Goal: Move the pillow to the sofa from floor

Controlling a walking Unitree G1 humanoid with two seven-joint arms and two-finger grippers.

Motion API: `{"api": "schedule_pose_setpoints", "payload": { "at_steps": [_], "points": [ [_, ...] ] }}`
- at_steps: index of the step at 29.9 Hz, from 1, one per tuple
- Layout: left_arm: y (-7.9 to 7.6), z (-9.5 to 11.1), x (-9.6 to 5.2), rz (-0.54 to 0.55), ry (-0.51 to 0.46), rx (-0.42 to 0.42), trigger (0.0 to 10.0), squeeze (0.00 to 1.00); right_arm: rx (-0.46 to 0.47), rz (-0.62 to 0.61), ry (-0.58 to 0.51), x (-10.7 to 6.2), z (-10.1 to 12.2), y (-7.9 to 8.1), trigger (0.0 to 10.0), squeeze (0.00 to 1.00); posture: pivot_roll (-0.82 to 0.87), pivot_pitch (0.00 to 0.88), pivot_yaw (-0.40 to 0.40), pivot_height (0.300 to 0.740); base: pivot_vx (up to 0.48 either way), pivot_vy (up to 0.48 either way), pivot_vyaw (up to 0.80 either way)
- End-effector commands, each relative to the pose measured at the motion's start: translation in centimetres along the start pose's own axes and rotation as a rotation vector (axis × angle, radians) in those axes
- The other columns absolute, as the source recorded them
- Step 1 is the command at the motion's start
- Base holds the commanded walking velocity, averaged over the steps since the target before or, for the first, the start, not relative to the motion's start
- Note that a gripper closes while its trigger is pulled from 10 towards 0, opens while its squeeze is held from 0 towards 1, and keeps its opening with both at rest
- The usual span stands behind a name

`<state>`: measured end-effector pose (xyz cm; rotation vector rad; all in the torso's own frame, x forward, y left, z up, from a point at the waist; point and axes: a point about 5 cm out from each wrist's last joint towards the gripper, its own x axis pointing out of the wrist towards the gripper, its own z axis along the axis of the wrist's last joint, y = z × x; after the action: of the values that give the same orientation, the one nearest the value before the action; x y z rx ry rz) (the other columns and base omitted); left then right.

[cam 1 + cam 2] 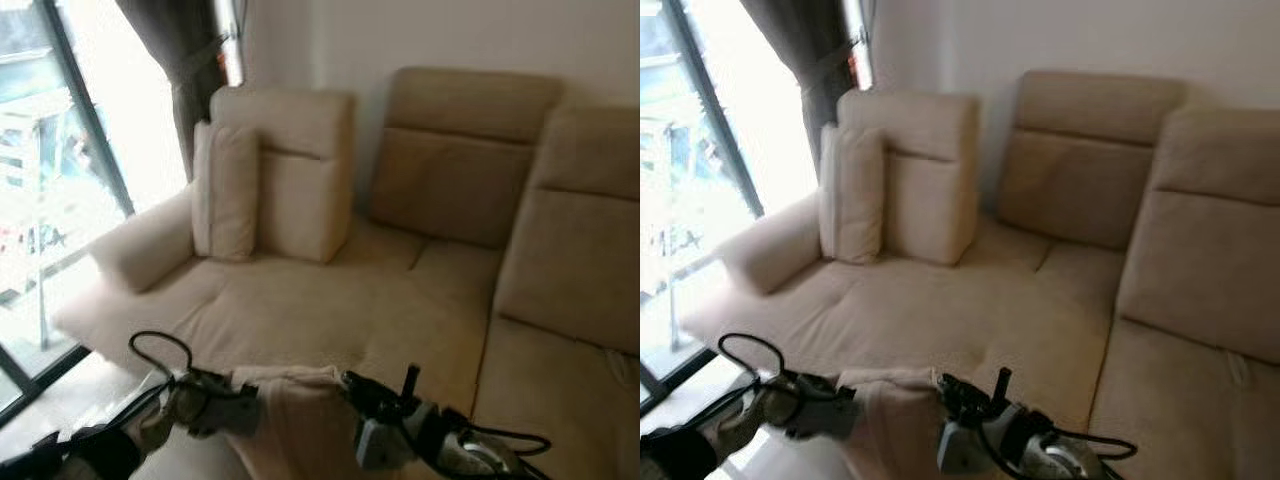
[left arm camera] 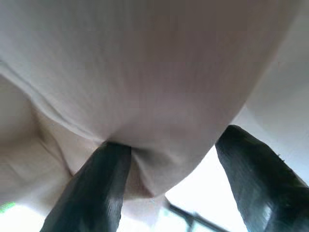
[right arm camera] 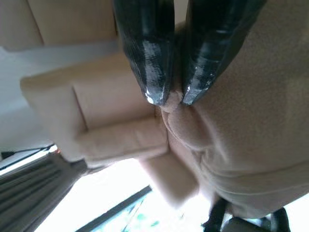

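Observation:
I hold the beige pillow (image 1: 298,425) low in front of me, just before the front edge of the beige corner sofa (image 1: 330,305). My right gripper (image 3: 169,99) is shut on a pinch of the pillow's edge; it sits on the pillow's right side (image 1: 355,385). At the pillow's left side is my left gripper (image 1: 228,402). In the left wrist view its fingers (image 2: 96,188) stand wide apart, open, with the pillow's cloth (image 2: 145,72) bulging against their tips. The pillow's lower part is cut off by the frame.
A second beige cushion (image 1: 225,190) stands upright against the sofa's left armrest (image 1: 145,245) and back block. A floor-length window (image 1: 60,190) and a dark curtain (image 1: 185,60) are on the left. The wide seat lies bare ahead.

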<state>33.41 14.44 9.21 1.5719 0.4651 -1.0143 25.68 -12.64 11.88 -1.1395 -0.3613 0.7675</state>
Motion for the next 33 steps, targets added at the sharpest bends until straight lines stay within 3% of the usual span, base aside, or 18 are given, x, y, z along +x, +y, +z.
{"api": "schedule_pose_setpoints", "payload": {
  "at_steps": [1,12,13,14,17,18,33],
  "points": [
    [-1.4,-1.1,0.3,-0.053,0.045,0.002,10.0,0.0,-0.028,-0.109,-0.078,0.7,1.4,-2.0,10.0,0.0,-0.01,0.0,0.064,0.733,0.0,0.0,0.0],
    [-0.9,-0.6,0.6,-0.003,0.012,-0.001,10.0,0.0,-0.048,-0.118,-0.096,0.8,1.7,-2.4,10.0,0.0,-0.01,0.0,0.062,0.733,0.0,0.0,0.0],
    [-0.9,-0.4,0.7,-0.001,0.006,-0.002,9.3,0.0,-0.05,-0.119,-0.097,0.8,1.7,-2.5,10.0,0.0,-0.01,0.0,0.059,0.733,0.0,0.0,0.0],
    [-0.8,-0.2,0.7,0.002,-0.007,-0.004,0.5,0.0,-0.051,-0.12,-0.098,0.7,1.7,-2.5,10.0,0.0,-0.01,0.0,0.059,0.733,0.0,0.0,0.0],
    [-0.8,0.0,0.7,0.003,-0.016,-0.006,0.5,0.0,-0.052,-0.121,-0.098,0.7,1.7,-2.5,10.0,0.0,-0.01,0.0,0.059,0.733,0.0,0.0,0.0],
    [-0.8,0.2,0.8,0.001,-0.026,-0.004,0.0,0.0,-0.051,-0.124,-0.098,0.7,1.7,-2.6,10.0,0.0,-0.02,0.0,0.058,0.733,0.0,0.0,0.0],
    [0.0,0.6,0.7,0.057,-0.041,0.01,0.0,0.0,-0.034,-0.161,-0.078,0.6,1.5,-2.6,10.0,0.0,-0.02,0.0,0.062,0.733,0.0,0.0,0.0]
  ]
}}
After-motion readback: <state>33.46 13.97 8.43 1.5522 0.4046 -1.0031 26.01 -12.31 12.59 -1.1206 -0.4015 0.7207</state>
